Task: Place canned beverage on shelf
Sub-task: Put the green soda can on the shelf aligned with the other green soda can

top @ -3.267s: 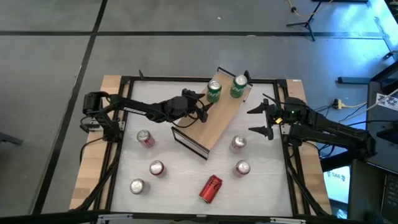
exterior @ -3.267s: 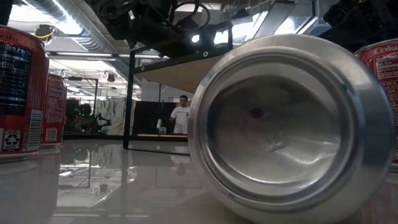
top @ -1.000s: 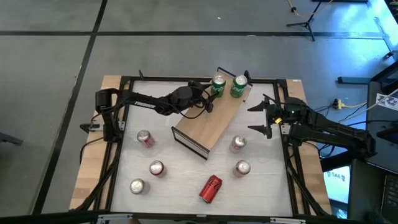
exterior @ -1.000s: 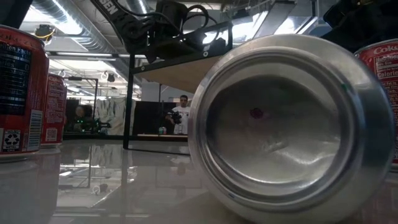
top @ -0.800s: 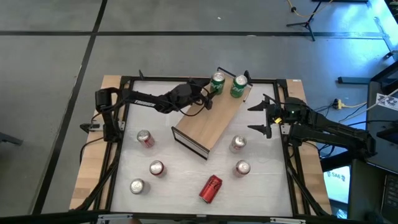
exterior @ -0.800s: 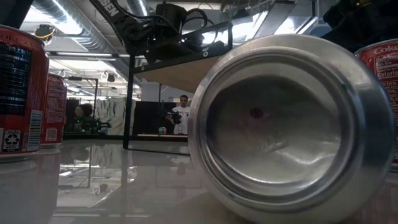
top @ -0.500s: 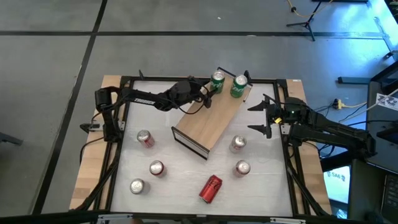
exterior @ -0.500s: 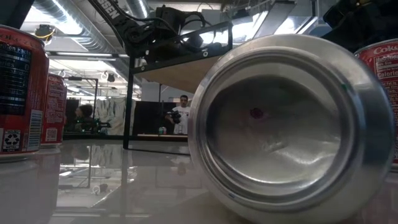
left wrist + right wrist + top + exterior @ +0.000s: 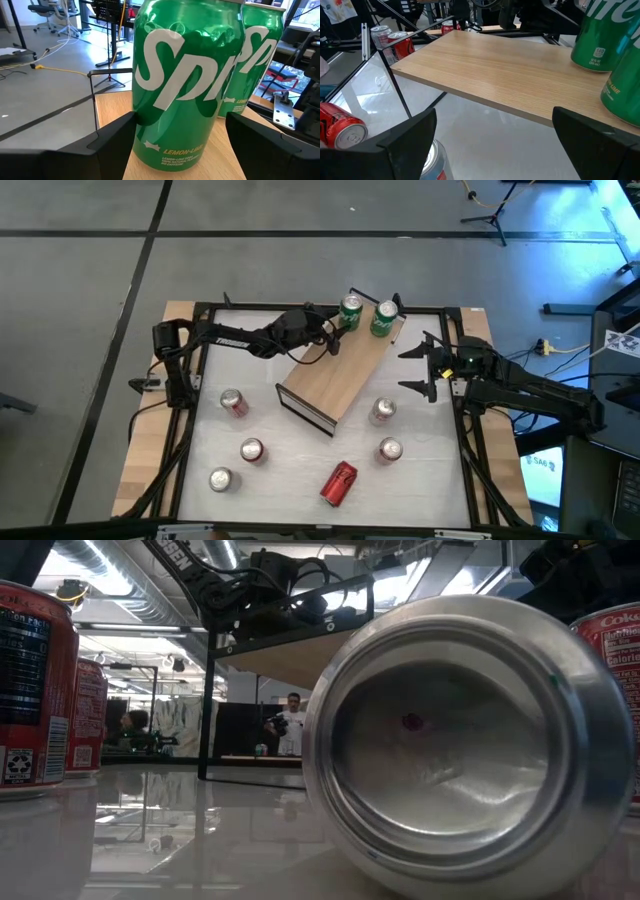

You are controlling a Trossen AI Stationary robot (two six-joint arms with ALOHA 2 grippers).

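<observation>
Left gripper [image 9: 338, 332]: fingers part open just short of the near green can [image 9: 350, 312], which stands upright on the shelf [image 9: 340, 370].
Second green can [image 9: 384, 319]: upright just beside it, same far end.
Right gripper [image 9: 418, 370]: spread wide, empty, beside the shelf.

A grey floor [image 9: 90, 300] crossed by dark seams surrounds the counter [image 9: 300, 442] (white top, light wood edges). Ceiling ducts [image 9: 105, 570] and bright strip lights run overhead. A person [image 9: 292, 725] stands far back. Office chairs [image 9: 47, 12] and a tripod stand [image 9: 490, 210] sit beyond.
</observation>
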